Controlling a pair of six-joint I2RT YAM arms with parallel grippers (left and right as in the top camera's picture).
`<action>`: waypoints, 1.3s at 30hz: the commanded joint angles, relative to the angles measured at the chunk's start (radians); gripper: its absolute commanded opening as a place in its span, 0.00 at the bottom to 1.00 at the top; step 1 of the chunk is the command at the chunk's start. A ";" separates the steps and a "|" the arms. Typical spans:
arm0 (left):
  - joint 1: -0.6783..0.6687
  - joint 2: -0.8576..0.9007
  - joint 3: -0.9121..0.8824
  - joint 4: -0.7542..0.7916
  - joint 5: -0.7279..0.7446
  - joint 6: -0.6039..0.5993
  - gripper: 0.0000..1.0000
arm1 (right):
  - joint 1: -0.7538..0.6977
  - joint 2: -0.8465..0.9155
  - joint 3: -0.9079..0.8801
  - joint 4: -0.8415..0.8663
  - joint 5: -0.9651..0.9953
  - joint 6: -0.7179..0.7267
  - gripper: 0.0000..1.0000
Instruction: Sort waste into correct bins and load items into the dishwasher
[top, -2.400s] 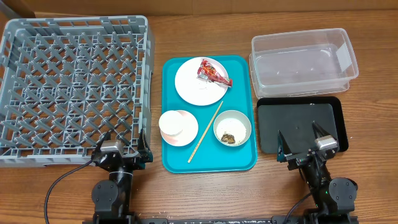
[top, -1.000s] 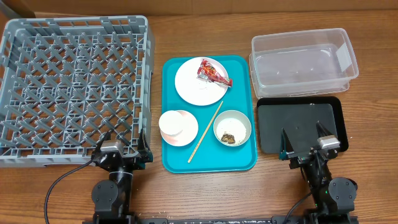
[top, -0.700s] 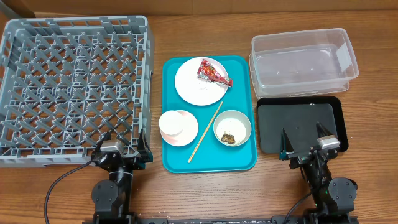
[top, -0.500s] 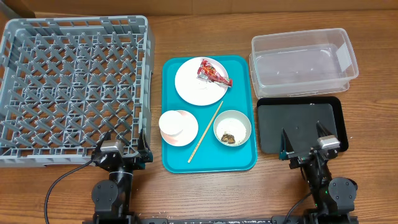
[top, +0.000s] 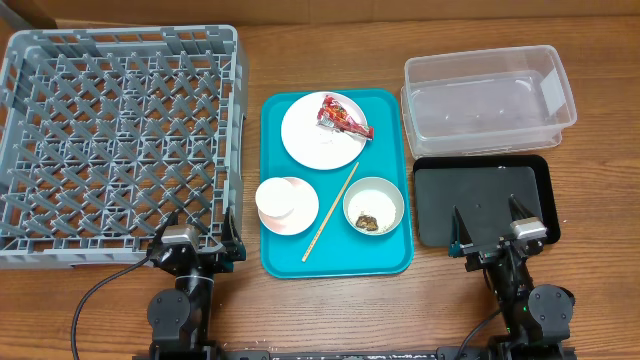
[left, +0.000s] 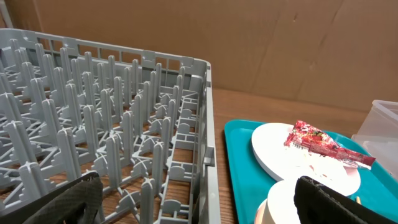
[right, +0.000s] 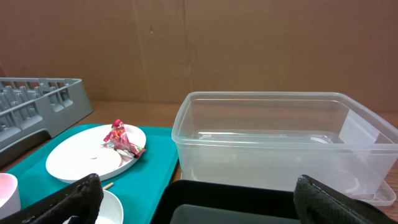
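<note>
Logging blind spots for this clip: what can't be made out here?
Brown scraps in the white round bowl: overhead, too small to identify.
Print on the red foil wrapper: overhead, too small to read.
Pale pink cup: right wrist, cut off by the left edge.

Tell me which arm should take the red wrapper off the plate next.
Probably right. The red wrapper sits on the white plate at its right edge, toward the clear bin on the right gripper side; the left gripper faces the rack. Both are open.
</note>
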 joint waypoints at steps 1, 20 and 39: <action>0.008 -0.010 -0.004 0.000 0.015 0.019 1.00 | -0.006 -0.002 -0.008 0.003 0.009 -0.003 1.00; 0.008 -0.010 -0.003 0.001 0.008 -0.004 1.00 | -0.007 -0.002 -0.008 0.003 0.010 0.078 1.00; 0.008 0.234 0.469 -0.487 -0.012 0.008 1.00 | -0.006 0.246 0.324 -0.176 -0.049 0.214 1.00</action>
